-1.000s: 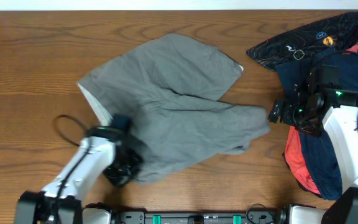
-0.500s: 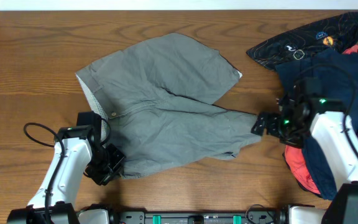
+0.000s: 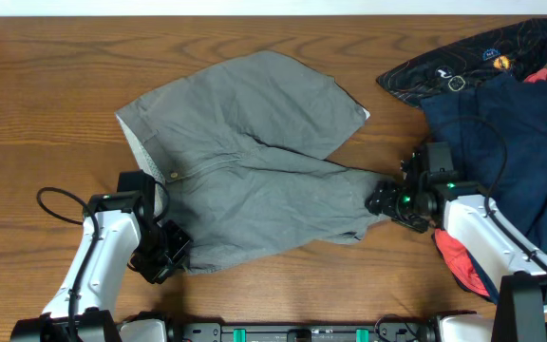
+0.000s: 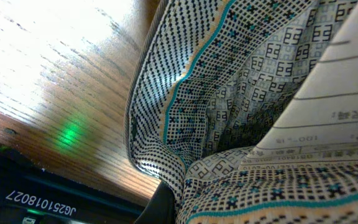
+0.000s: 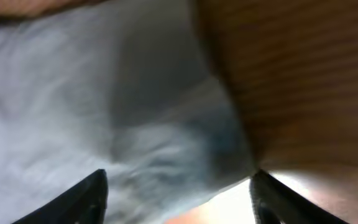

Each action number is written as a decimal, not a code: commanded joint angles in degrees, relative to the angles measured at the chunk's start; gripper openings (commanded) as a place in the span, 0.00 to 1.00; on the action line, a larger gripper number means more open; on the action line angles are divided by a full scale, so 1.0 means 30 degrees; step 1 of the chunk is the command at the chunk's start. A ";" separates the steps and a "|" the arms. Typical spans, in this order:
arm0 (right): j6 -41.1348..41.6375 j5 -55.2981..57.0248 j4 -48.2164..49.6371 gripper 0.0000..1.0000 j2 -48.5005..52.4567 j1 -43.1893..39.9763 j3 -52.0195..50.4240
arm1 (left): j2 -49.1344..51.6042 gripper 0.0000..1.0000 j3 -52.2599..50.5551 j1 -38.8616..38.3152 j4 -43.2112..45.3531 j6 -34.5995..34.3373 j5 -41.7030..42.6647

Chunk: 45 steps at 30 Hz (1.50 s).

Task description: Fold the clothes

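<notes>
The grey shorts (image 3: 254,142) lie spread on the wooden table, waistband at the left with its button (image 3: 174,176), legs pointing right. My left gripper (image 3: 164,252) is at the waistband's front corner, shut on it. The left wrist view is filled with the speckled waistband lining (image 4: 229,74) and a care label (image 4: 340,106), with one dark finger (image 4: 163,208) under the cloth. My right gripper (image 3: 380,201) sits at the hem of the near leg. Its fingers are partly open (image 5: 179,199) over the grey cloth (image 5: 104,93).
A pile of other garments lies at the right edge: a navy one (image 3: 511,142), a black printed one (image 3: 463,57) behind it, and a red one (image 3: 454,252) under my right arm. Bare wood (image 3: 46,114) lies left of the shorts.
My right gripper moved left off the garment pile to the shorts' leg hem. My left gripper first pulled the waistband left and flatter, then stayed still for the last half second.
</notes>
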 commanded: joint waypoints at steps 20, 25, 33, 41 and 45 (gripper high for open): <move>0.0044 0.2266 -0.2856 0.01 -0.2594 -0.1246 0.2696 | -0.1115 0.06 0.2812 0.0131 -0.3359 0.2769 -0.0036; -0.2127 0.2339 -0.6870 0.01 -0.5224 -0.3767 0.7919 | -0.3104 0.06 0.6346 0.0131 -0.7023 0.3971 -0.0036; -0.4758 0.2339 -0.9071 0.01 -0.5974 -0.4583 1.3049 | -0.6812 0.06 0.8765 0.0131 -0.9486 0.3716 -0.0029; -0.5158 0.2033 -0.5166 0.01 -0.3767 -0.2965 1.3092 | -0.7716 0.06 0.8735 0.0146 -0.6135 0.1596 -0.1268; -0.5166 0.2040 -0.2550 0.01 -0.1734 -0.1537 1.3092 | -0.6594 0.06 0.8721 0.0146 -0.4124 0.0262 -0.2273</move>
